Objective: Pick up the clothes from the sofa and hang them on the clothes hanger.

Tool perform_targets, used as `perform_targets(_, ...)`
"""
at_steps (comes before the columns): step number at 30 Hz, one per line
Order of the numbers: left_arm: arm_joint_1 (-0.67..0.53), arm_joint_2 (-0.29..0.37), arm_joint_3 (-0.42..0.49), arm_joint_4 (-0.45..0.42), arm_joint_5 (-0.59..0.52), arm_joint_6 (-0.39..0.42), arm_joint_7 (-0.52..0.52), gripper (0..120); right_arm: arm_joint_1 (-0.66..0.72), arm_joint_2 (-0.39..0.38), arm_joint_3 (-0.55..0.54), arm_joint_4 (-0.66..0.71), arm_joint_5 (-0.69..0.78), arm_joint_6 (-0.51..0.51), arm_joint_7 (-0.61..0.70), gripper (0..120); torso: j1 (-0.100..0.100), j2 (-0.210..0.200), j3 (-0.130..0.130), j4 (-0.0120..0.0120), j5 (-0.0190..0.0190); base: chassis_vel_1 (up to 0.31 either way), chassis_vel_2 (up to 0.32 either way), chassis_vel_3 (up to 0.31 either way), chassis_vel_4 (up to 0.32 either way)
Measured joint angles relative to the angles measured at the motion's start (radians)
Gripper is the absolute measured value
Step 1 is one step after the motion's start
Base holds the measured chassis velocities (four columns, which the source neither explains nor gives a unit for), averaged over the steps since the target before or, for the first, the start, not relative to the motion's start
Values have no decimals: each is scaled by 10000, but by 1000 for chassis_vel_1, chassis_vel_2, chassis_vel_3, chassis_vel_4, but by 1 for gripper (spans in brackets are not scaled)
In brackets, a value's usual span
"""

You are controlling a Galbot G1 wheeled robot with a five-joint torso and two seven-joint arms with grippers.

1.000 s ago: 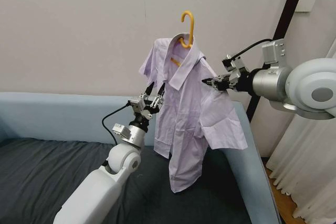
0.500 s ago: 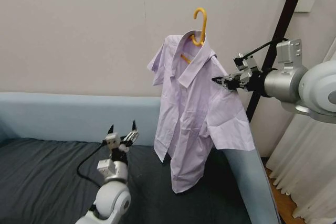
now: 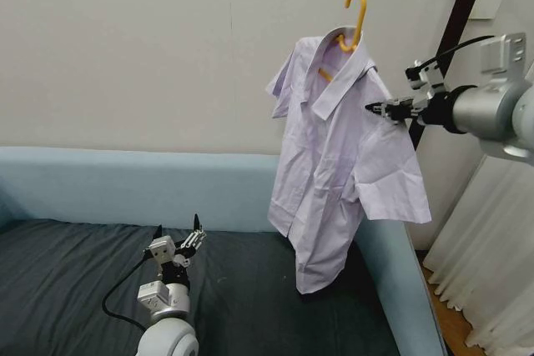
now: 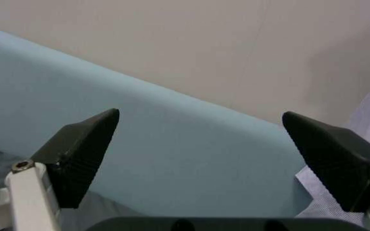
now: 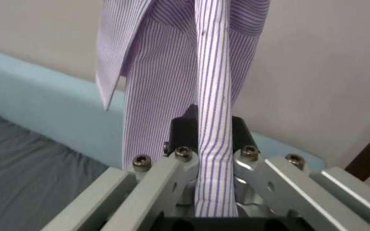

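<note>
Holds up a lilac striped short-sleeved shirt (image 3: 346, 156) on a yellow plastic hanger (image 3: 355, 18), at about 1 o'clock in the head view.
Pinches a fold at the shirt's shoulder with the right gripper (image 3: 372, 107), clenched on the cloth at 3 o'clock from the collar; lets the hem hang free above the pale blue sofa (image 3: 125, 185). Rests the left gripper (image 3: 179, 235) low at 7 o'clock, fingers spread wide and grasping nothing, well apart from the shirt, pointing toward the sofa back.
</note>
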Motion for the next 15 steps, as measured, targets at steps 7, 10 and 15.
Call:
perform_targets(7, 225, -75, -49, -292, 67, 10, -1, 100, 594, 1175, -773, -1749, -839, 2, 1187, 2, 3, -3, 4, 10, 0, 0, 0, 0, 0)
perform_targets(10, 321, 23, -190, -431, 41, 10, -15, 100, 1032, 1551, -1066, -2477, -1079, 12, 2045, 2, 3, -3, 4, 10, -1, 0, 0, 0, 0)
perform_targets(15, 381, 127, -322, -519, 4, -2, -74, 100, 1694, 1551, -1568, -2634, -782, 16, 3090, 2, 3, -2, 3, 3, 0, 0, 0, 0, 0)
